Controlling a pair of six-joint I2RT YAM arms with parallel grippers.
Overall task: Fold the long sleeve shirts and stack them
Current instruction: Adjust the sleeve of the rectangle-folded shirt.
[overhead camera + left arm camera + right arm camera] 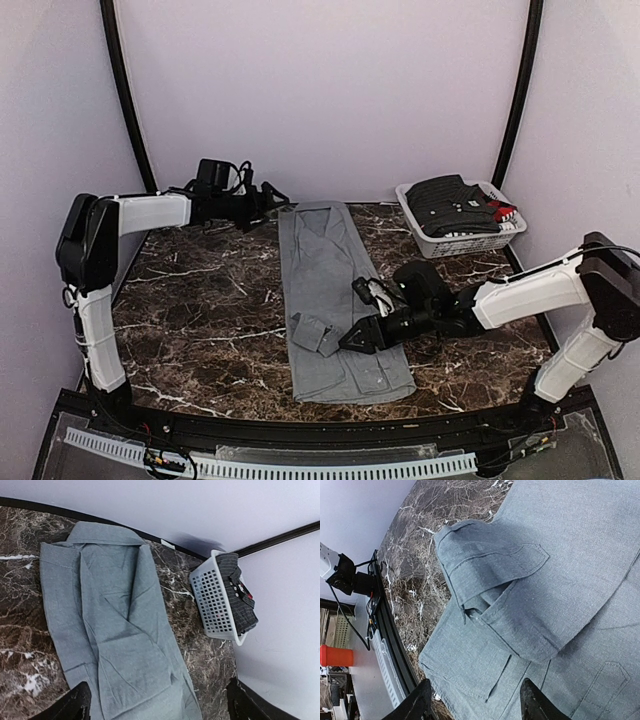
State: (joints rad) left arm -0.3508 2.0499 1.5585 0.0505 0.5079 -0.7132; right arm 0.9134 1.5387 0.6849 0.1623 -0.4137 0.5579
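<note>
A mid-grey long sleeve shirt [335, 290] lies folded into a long narrow strip down the middle of the marble table, collar [105, 534] at the far end. A sleeve cuff [490, 560] is folded back over its lower part. My left gripper [280, 203] hovers open by the collar end; in the left wrist view the gripper [157, 707] has the cloth below it and nothing held. My right gripper [352, 342] hangs part open over the lower part of the shirt, near the folded cuff. A dark striped shirt [455, 200] lies in the basket.
A white plastic basket [440, 240] stands at the back right corner, also in the left wrist view as the basket [212, 600]. Lilac walls close the back and sides. A black rail [300, 435] runs along the near edge.
</note>
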